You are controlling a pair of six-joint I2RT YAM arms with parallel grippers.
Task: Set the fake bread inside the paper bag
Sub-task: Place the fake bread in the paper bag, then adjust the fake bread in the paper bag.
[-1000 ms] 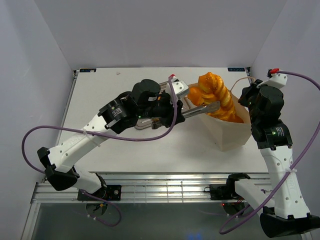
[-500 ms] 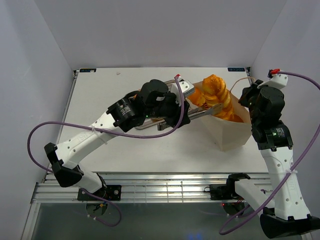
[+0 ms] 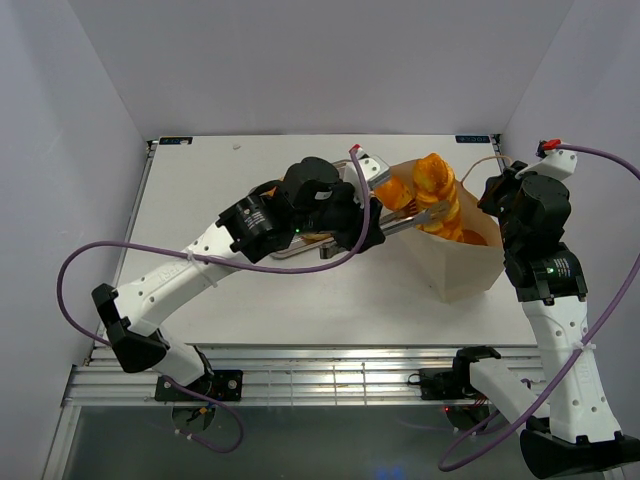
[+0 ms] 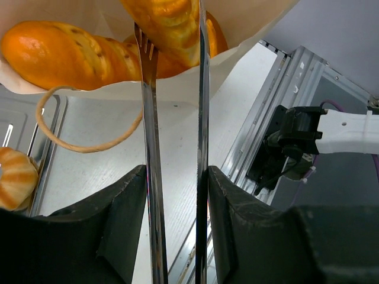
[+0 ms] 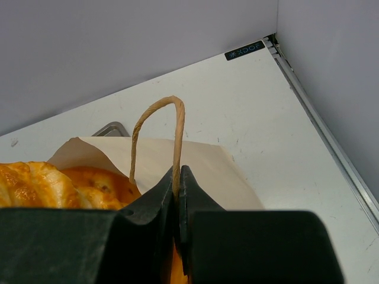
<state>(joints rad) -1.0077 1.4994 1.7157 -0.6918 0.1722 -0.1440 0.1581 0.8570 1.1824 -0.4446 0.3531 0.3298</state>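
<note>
The cream paper bag [image 3: 455,268] stands at the right with golden fake bread [image 3: 437,192] sticking out of its mouth. My left gripper [image 3: 372,222], part open, holds the metal tongs [image 3: 408,222], which reach over the bag's rim. In the left wrist view the tong arms [image 4: 151,148] stand spread on either side of a braided loaf [image 4: 174,26], beside a speckled loaf [image 4: 65,53] in the bag. My right gripper [image 5: 177,174] is shut on the bag's string handle [image 5: 157,112], holding the mouth up. Another bun [image 4: 15,177] lies on the tray.
The silver tray [image 3: 290,250] lies under my left arm, mostly hidden. The bag's other string handle [image 4: 77,145] hangs loose over the tray's edge [image 4: 44,148]. White walls close in the table at the back and both sides.
My left arm pushed the tongs further over the bag and its jaws widened, letting the tong arms spread. The braided loaf sank lower into the bag. The right gripper stayed put.
</note>
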